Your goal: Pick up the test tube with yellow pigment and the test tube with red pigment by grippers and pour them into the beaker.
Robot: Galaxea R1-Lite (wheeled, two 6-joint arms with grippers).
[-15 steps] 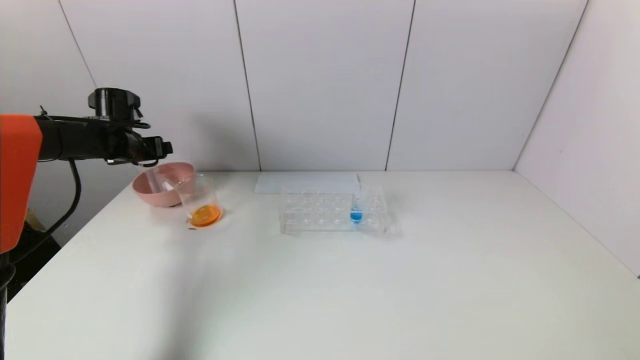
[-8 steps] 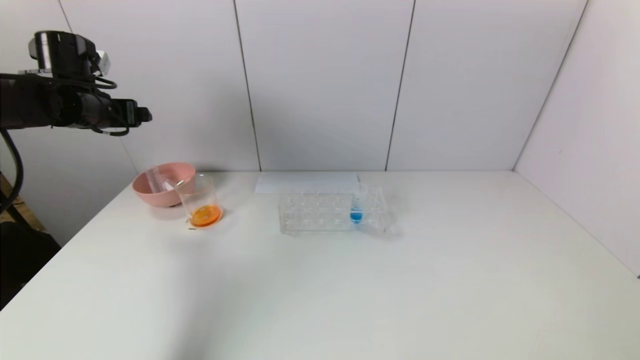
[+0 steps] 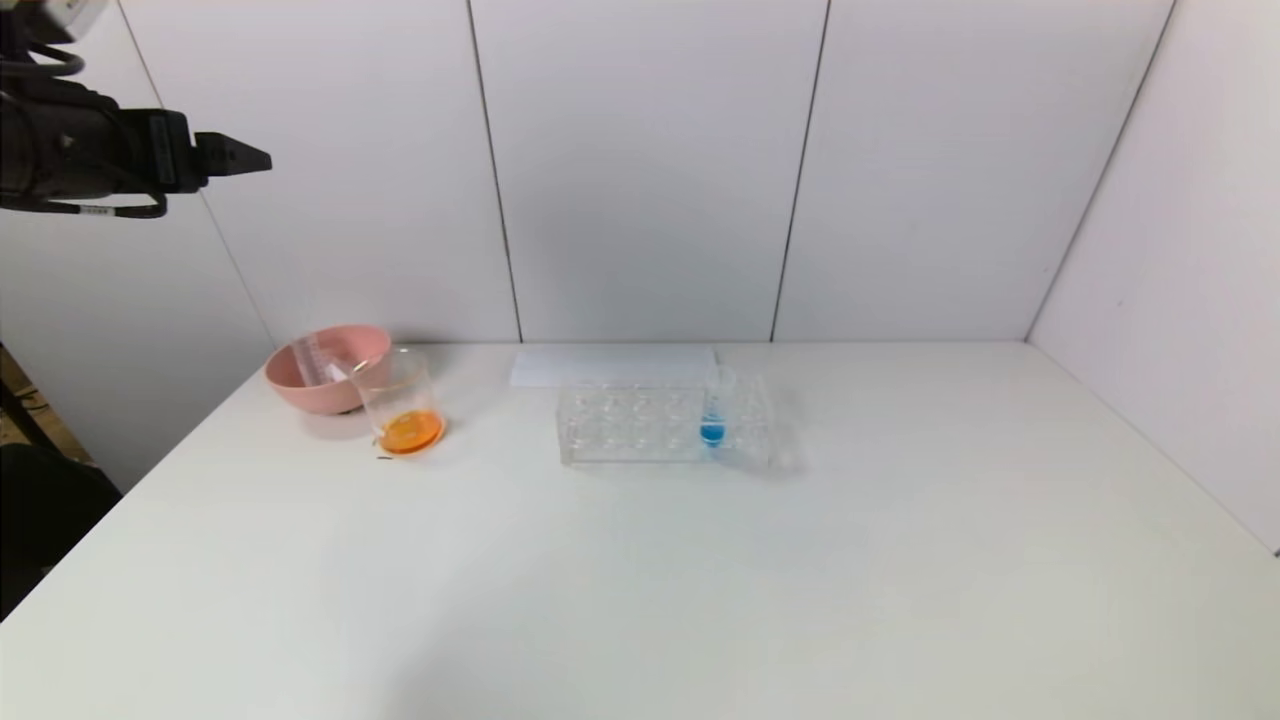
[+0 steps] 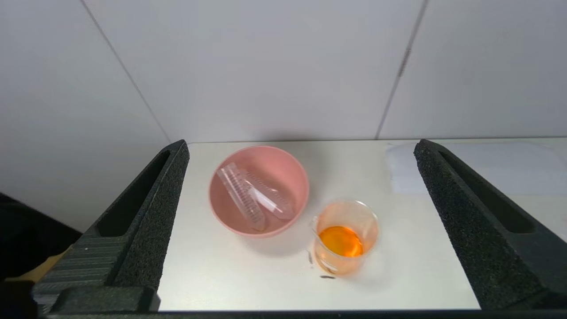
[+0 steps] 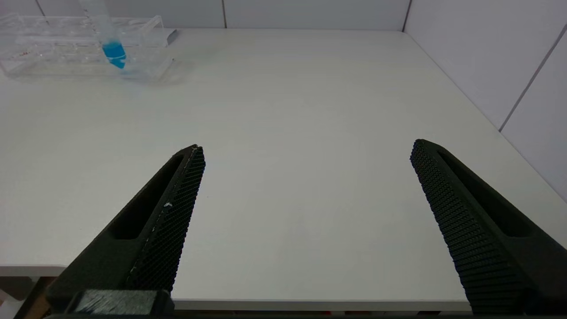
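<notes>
The beaker stands at the table's far left with orange liquid in its bottom. Just behind it sits a pink bowl in which two clear tubes lie crossed. Neither tube shows any coloured liquid, so no tube with yellow or red pigment is in view. My left gripper hangs high above and left of the bowl. It is open with nothing between its fingers. My right gripper stands open and empty over the table's near edge and is outside the head view.
A clear tube rack stands mid-table at the back, holding one tube of blue liquid. A white sheet lies behind the rack. Wall panels close the back and right side.
My left arm has risen and drawn back to the left, from just above the pink bowl to high in the upper left corner. The beaker, bowl and rack have not moved.
</notes>
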